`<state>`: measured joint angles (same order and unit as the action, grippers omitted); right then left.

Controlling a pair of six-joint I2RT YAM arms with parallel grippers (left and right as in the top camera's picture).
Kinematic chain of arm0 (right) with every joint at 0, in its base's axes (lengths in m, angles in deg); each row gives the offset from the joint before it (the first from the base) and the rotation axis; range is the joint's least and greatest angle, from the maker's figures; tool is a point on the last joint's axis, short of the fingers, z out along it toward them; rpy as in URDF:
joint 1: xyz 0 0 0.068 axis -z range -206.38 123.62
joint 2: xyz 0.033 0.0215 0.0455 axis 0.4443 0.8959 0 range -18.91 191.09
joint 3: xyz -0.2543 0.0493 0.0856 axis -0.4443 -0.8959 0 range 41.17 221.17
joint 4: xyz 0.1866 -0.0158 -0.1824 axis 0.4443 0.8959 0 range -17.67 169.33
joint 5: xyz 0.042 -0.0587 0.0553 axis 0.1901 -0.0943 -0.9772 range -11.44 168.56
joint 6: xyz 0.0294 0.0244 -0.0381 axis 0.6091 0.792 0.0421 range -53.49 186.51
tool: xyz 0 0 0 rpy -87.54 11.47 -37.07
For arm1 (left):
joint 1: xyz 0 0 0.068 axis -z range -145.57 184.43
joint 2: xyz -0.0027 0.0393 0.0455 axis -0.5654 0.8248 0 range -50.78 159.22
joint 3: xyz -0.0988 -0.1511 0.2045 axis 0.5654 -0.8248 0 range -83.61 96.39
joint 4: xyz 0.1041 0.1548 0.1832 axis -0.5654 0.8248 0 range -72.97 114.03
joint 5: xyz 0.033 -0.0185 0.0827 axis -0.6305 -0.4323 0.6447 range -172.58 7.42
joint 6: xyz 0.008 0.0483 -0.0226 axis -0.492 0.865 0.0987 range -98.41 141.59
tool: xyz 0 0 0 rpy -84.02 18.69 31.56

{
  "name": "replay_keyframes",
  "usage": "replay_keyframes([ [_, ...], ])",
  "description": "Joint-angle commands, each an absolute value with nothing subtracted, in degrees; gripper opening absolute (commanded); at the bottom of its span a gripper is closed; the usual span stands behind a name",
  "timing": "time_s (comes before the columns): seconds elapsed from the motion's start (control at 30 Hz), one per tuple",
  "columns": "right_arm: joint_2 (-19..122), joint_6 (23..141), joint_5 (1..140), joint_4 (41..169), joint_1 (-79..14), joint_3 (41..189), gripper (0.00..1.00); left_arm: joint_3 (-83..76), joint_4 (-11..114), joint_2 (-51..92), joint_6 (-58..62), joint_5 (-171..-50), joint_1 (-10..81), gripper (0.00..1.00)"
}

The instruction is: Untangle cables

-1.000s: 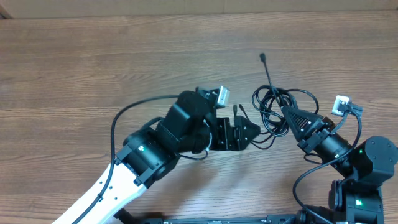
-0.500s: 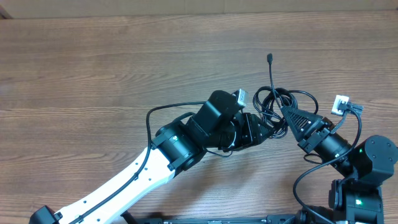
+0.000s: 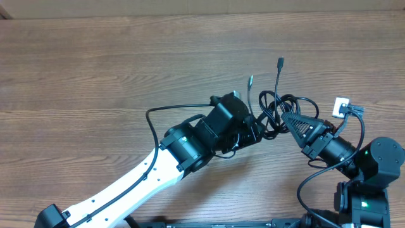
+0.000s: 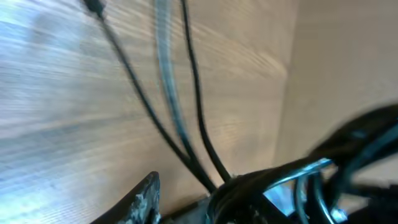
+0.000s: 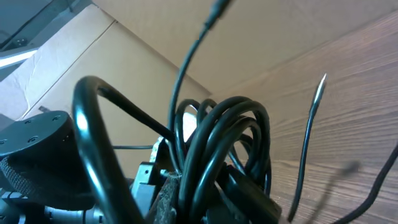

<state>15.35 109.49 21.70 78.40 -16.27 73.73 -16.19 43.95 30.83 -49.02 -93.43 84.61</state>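
Observation:
The cables [image 3: 281,107] are a knot of thin black loops right of the table's centre. Two loose ends stick out toward the far side, one with a silver tip [image 3: 251,80] and one with a black plug [image 3: 280,62]. My left gripper [image 3: 258,128] is at the knot's left side, closing on the cables. In the left wrist view, strands [image 4: 193,124] run down beside one finger [image 4: 144,198], and the other finger is hidden by the bundle. My right gripper [image 3: 286,118] is shut on the knot's right side, where loops [image 5: 230,130] pass between its fingers [image 5: 166,198].
The wooden table [image 3: 95,63] ends at a cardboard wall [image 3: 190,7] along the far side. My left arm's own thick cable [image 3: 152,114] arches over the table to its left. A white connector [image 3: 342,106] sits on the right wrist.
My left arm has swung right into the knot and its jaws are closing on it. The loose ends have shifted toward the far side, and a silver-tipped end has come out. The right gripper has held still.

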Motion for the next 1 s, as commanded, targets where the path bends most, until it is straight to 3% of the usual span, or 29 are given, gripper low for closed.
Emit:
replay_keyframes([
  [0.0,14.4,110.0,18.2,77.0,-16.1,74.3,0.04,-15.9,46.7,32.1,-48.6,-75.9,83.9,0.33],
  [0.07,14.4,110.0,17.5,77.1,-16.1,74.3,0.04,-15.9,47.9,32.1,-48.5,-70.6,83.8,0.27],
  [0.2,14.4,110.0,16.0,77.1,-16.1,74.3,0.04,-15.9,52.5,32.1,-46.5,-54.8,83.8,0.04],
  [0.43,14.4,109.8,13.9,78.0,-16.1,74.3,0.04,-15.9,52.7,32.1,-42.7,-41.8,83.8,0.04],
  [0.7,14.4,101.8,16.1,89.5,-16.1,74.3,0.04,-15.9,52.6,32.1,-18.5,-14.2,83.9,0.04],
  [0.97,14.4,99.0,21.9,95.7,-16.1,74.3,0.04,-15.9,52.6,32.1,-10.5,-9.5,83.9,0.04],
])
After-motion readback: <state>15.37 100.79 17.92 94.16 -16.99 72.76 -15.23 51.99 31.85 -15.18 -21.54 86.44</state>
